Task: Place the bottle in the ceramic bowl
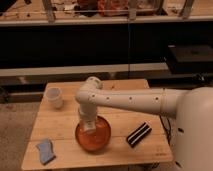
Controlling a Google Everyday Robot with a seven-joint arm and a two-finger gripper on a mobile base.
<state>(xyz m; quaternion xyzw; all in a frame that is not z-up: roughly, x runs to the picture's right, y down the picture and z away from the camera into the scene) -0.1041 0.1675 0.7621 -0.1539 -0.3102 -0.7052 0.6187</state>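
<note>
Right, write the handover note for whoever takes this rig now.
The gripper hangs low over the ceramic bowl on the table.
The bottle cannot be told apart from the gripper; a pale shape at its tip may be it.
Done: the gripper is at the bowl.
Left: confirm the bottle lies in the bowl, then lift clear.

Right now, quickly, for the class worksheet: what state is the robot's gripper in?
Gripper: down over the orange bowl; open, closed or holding something cannot be told.
</note>
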